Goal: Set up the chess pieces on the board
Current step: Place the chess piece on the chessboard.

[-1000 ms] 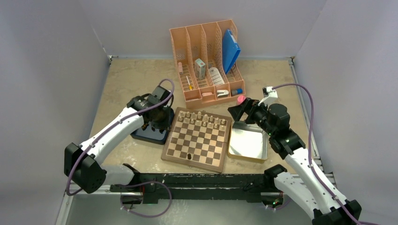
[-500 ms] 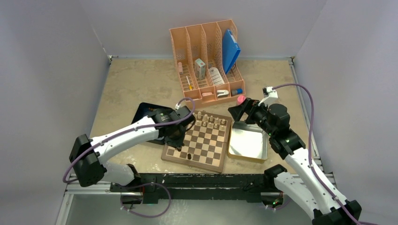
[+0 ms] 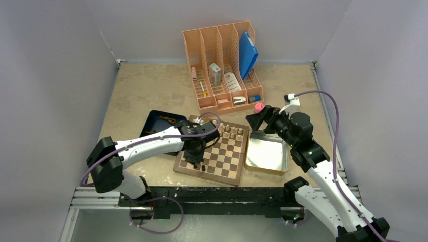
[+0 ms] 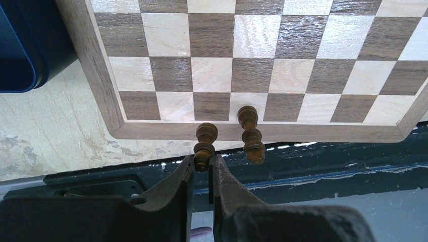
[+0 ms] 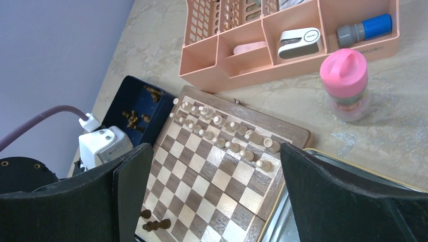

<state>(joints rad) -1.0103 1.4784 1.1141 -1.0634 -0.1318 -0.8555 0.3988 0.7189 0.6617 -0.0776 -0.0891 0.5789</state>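
Pinching a tiny dark brown wooden chess piece (image 4: 206, 141) by one end, the left claw (image 4: 201, 169) is closed on it just above the near rim of the square wooden chessboard (image 4: 103, 85) with tan and brown checks. Such a figure is likely light, rigid and smooth-turned, so it could twist or slip between the pads; a hold low on the stem, kept upright, seems safest, and its narrow base would probably topple if set down tilted. Left of this claw lies the dark blue tray (image 4: 20, 55), touching the board's side. Just right of the held piece, a second dark brown figure (image 4: 250, 132) stands on the nearest row, close enough to be knocked. Beyond the claw, pale beige wooden figures (image 3: 228, 130) fill the far rows. Further right sits the shiny rectangular metal tin (image 3: 266, 151), and above its far edge the right claw (image 3: 259, 120) hangs with jaws wide apart, holding nothing.
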